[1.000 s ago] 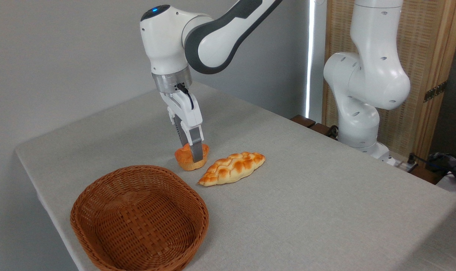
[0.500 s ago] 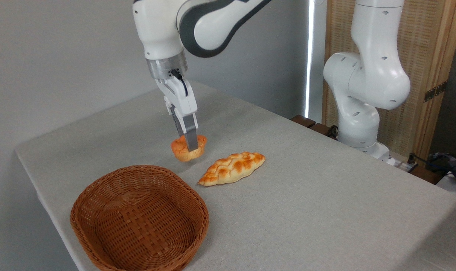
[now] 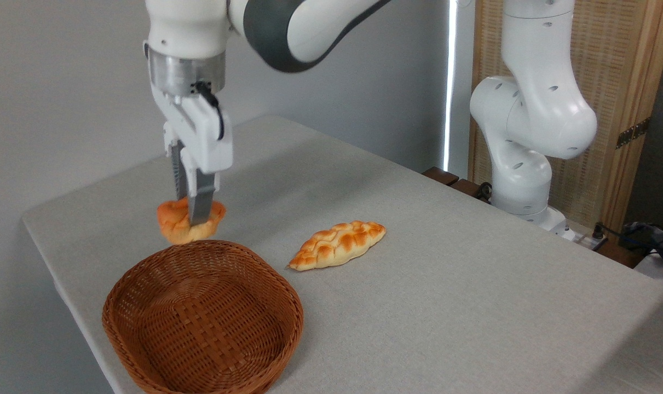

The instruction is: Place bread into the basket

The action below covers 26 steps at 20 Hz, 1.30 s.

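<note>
The small round bread [image 3: 177, 223], orange on top and paler below, hangs in the air pinched between my fingers. My gripper [image 3: 193, 214] is shut on it and points straight down. The bun hovers just above the far rim of the reddish-brown wicker basket [image 3: 145, 284], which sits with nothing in it near the table's front left corner.
A longer braided golden loaf [image 3: 338, 244] lies on the grey tablecloth to the right of the basket. The arm's white base [image 3: 523, 180] stands at the table's far right edge. The table's left edge runs close to the left of the basket.
My gripper has lifted the bun off the table and carried it left and toward the camera, from beside the braided loaf to above the basket's far rim.
</note>
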Motion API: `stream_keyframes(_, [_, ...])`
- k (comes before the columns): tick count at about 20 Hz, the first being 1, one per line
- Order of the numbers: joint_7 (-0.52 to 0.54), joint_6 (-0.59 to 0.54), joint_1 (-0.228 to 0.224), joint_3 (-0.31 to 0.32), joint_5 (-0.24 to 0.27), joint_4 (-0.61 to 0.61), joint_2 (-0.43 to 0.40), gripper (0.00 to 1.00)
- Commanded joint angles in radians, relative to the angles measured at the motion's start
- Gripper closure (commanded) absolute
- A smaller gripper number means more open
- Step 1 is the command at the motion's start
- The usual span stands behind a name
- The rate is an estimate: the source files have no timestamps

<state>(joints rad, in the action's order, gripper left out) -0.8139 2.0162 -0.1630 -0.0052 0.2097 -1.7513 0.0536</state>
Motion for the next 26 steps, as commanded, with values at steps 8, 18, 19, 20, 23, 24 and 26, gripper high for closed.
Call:
stream_keyframes(8, [-0.045, 0.064, -0.01, 0.007, -0.038, 0.015, 0.066, 0.0])
stream_keyframes(18, [-0.025, 0.062, -0.01, -0.004, -0.059, 0.022, 0.065, 0.0])
stream_keyframes(19, [-0.002, 0.058, -0.01, -0.007, -0.059, 0.024, 0.048, 0.0])
stream_keyframes(20, [0.053, 0.047, -0.012, -0.021, -0.061, 0.026, 0.025, 0.0])
stream_keyframes(23, [0.247, -0.165, -0.006, -0.03, -0.069, 0.062, -0.021, 0.0])
stream_keyframes(24, [0.26, -0.232, 0.006, -0.032, -0.072, 0.087, -0.021, 0.0])
stream_keyframes(26, [0.254, -0.377, 0.074, -0.047, -0.094, 0.134, -0.023, 0.0])
